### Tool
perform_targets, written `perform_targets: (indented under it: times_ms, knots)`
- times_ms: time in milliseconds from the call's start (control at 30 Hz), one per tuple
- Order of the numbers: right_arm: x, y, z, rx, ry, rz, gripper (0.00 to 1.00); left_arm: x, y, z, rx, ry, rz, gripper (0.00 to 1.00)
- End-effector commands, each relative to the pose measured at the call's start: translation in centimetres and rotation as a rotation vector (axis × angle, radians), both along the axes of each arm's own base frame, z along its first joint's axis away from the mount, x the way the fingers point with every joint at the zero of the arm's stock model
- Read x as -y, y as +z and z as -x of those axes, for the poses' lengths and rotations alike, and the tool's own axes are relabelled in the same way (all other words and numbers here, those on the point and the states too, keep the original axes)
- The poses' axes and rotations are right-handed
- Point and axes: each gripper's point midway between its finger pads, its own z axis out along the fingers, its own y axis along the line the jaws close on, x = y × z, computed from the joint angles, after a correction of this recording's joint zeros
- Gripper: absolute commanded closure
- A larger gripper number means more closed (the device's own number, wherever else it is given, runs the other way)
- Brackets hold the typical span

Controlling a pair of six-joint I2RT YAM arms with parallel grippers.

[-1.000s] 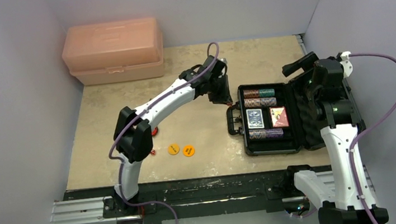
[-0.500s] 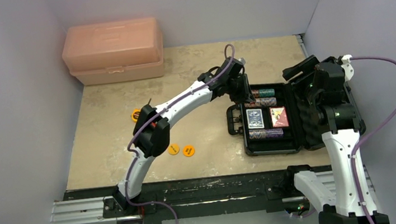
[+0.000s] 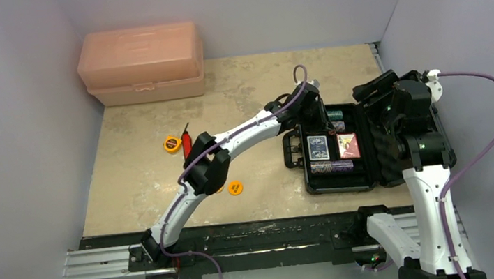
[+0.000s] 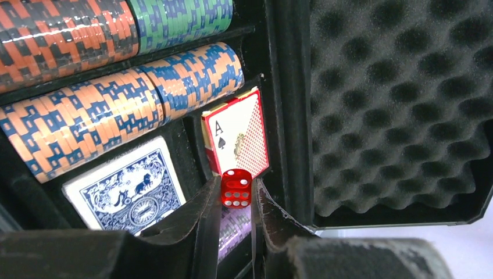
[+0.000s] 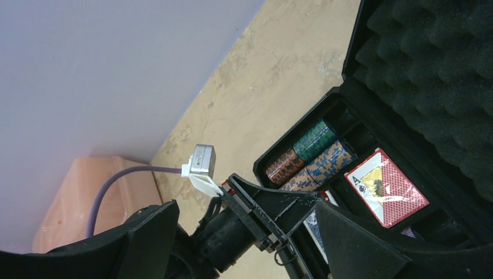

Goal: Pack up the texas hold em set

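A translucent red die point(image 4: 236, 188) with white pips is pinched in the narrowed left tool point(image 4: 235, 196) over the open black foam-lined case point(image 3: 339, 186) at 3 o'clock on the desk point(image 3: 142, 172), the right tool point(image 5: 247, 206) spread wide and empty

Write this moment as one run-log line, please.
left gripper: shut on red die | location: over open black case, near red card deck | right gripper: open, empty | outside: orange disc

You see a glossy, translucent red plastic die point(image 4: 236, 188) and matt black plastic fingers point(image 4: 200, 226). The foam lining point(image 4: 401, 104) is dull, dimpled charcoal; the striped chips point(image 4: 116, 110) shine smooth. Your table point(image 3: 142, 172) looks mottled beige, stone-like and matt; the far-left toolbox point(image 3: 141, 64) is translucent peach plastic.
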Motion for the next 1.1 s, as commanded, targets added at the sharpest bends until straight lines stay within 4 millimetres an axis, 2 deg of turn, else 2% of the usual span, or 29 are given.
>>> perform_targets:
  times_ms: [0,333,600,800,1067]
  knots:
    - [0.5,1.1,0.2,0.036,-0.017,0.036,0.08,1.8,2.2,-1.8,0.061,0.049,0.091,1.00]
    - [0.5,0.8,0.2,0.034,-0.019,0.050,0.07,2.4,-0.9,-2.1,0.028,0.061,0.071,1.00]
    - [0.6,0.6,0.1,0.034,-0.024,0.055,0.07,2.1,-2.8,-2.1,0.009,0.072,0.034,0.93]
    - [0.6,0.3,0.1,0.031,-0.024,0.055,0.07,1.9,-3.2,-2.2,-0.003,0.089,0.026,0.83]
    - [0.7,0.4,0.2,0.034,-0.028,0.057,0.07,1.6,-3.1,-2.0,-0.008,0.092,0.016,0.64]
